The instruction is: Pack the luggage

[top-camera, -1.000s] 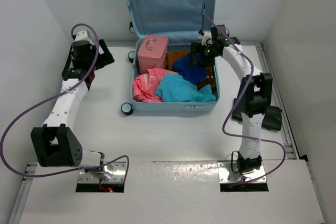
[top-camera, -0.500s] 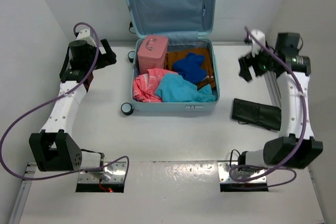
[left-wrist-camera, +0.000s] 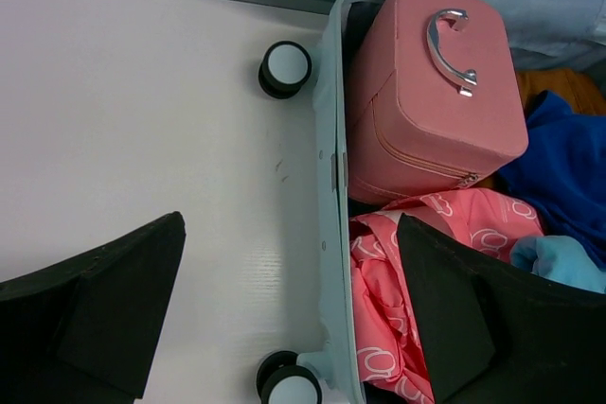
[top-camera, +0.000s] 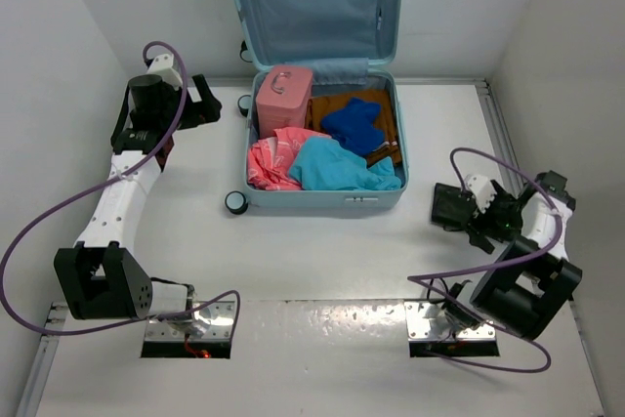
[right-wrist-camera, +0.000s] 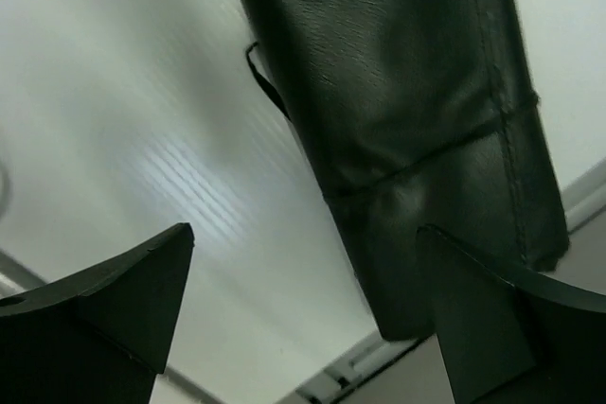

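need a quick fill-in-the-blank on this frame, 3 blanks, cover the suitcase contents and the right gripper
1. The pink case sits in the far-____ corner of the luggage.
2. The right gripper hovers over the black pouch with its jaws ____.
3. The black pouch lies ____ the luggage, to its right.
Missing words: left; open; outside

Nothing written can be read in any view: no words, labels, brand marks, numbers or signs. The white print on the pink cloth inside the luggage looks like loops and rings, not letters. The pink case and the black pouch show plain surfaces with no readable marking.
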You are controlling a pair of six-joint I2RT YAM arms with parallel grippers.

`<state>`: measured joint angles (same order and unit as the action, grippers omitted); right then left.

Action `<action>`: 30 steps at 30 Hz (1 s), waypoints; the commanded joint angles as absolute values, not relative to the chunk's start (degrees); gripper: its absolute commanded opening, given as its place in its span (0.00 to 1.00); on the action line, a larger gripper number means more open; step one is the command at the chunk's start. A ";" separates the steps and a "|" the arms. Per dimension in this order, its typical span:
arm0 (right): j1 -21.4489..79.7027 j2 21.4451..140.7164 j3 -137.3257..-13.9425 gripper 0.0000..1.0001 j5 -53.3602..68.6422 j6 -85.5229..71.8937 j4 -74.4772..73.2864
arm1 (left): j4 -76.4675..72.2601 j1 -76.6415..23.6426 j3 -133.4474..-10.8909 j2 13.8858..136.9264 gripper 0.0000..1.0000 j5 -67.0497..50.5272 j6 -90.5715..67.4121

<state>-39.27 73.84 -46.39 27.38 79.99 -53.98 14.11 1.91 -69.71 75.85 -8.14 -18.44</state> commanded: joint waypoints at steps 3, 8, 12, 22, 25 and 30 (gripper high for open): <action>-37.01 71.45 -35.44 1.00 30.85 85.78 -36.77 | 13.44 1.67 -71.28 75.41 0.99 -8.88 -16.96; -35.07 77.50 -34.63 0.99 27.16 87.19 -32.80 | 13.45 1.67 -71.80 76.72 0.99 -8.88 -16.96; -33.67 80.94 -33.93 0.89 25.49 83.95 -25.06 | 13.45 2.20 -71.81 77.43 0.99 -8.88 -17.48; -32.96 84.46 -30.06 0.16 24.08 86.92 -10.38 | 13.45 2.20 -71.81 79.10 0.99 -8.88 -18.02; -32.78 82.36 -29.44 0.00 26.10 86.23 -10.10 | 13.45 2.20 -71.81 79.10 0.99 -8.88 -18.02; -32.78 74.11 -34.61 0.00 34.44 81.57 -18.18 | 13.45 2.20 -71.81 79.63 0.99 -8.88 -18.02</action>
